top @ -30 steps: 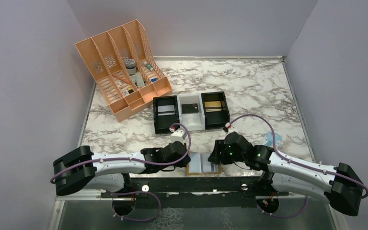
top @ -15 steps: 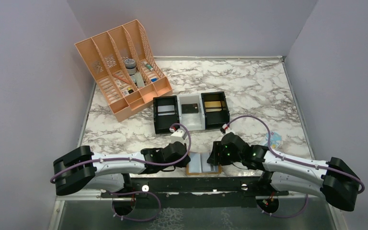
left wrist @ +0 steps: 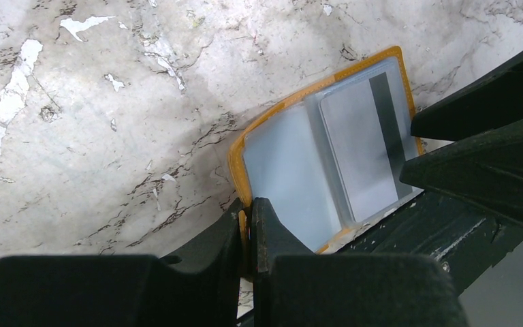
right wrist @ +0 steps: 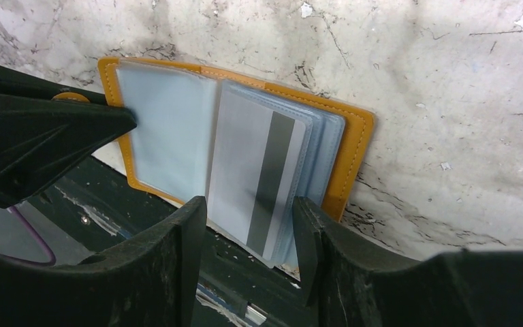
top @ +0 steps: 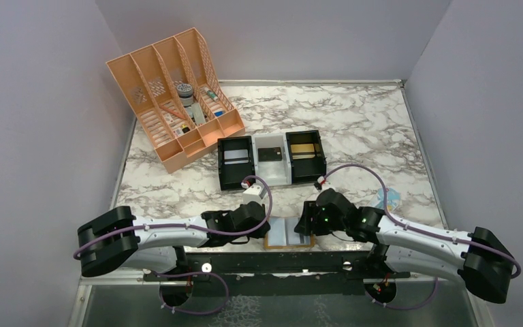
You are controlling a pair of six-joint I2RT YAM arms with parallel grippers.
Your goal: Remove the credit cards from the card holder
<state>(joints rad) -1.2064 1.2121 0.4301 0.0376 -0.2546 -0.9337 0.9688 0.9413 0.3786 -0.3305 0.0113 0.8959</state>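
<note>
Between its fingers, our left gripper point(left wrist: 248, 218) pinched the card holder point(left wrist: 235, 153) by its edge. Our right gripper point(right wrist: 248, 225) straddled a credit card point(right wrist: 245, 157); we couldn't tell if it gripped.

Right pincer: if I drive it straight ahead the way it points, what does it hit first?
Probably the striped credit card inside the open card holder: it lies between the right pincer's open jaws, its near edge closest. Depth is hard to judge.

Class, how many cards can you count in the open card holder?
1: a striped card lies in the right half of the card holder. More may be hidden beneath it.
</note>
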